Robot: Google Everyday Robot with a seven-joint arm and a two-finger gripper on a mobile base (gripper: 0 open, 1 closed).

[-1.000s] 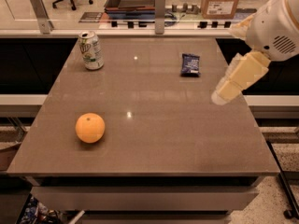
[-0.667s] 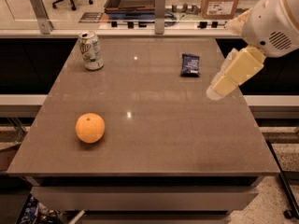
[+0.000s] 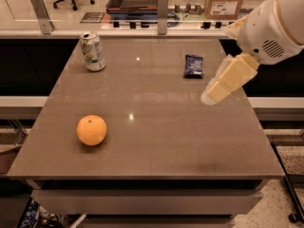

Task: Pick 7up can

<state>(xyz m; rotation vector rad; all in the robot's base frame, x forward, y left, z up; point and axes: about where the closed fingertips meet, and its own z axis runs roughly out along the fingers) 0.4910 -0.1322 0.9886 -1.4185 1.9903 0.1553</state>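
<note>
The 7up can (image 3: pixel 93 51), white-silver with green markings and a silver top, stands upright at the far left of the brown table (image 3: pixel 156 137). My gripper (image 3: pixel 209 99) hangs over the right side of the table on a cream arm coming in from the upper right. It is far to the right of the can and holds nothing that I can see.
An orange (image 3: pixel 91 130) lies at the front left. A dark blue snack packet (image 3: pixel 193 65) lies at the far right, just left of my gripper. A glass barrier with metal posts (image 3: pixel 163 6) runs along the table's far edge.
My gripper has moved a little to the left, over the table's right side. The can, orange and packet have not moved.
</note>
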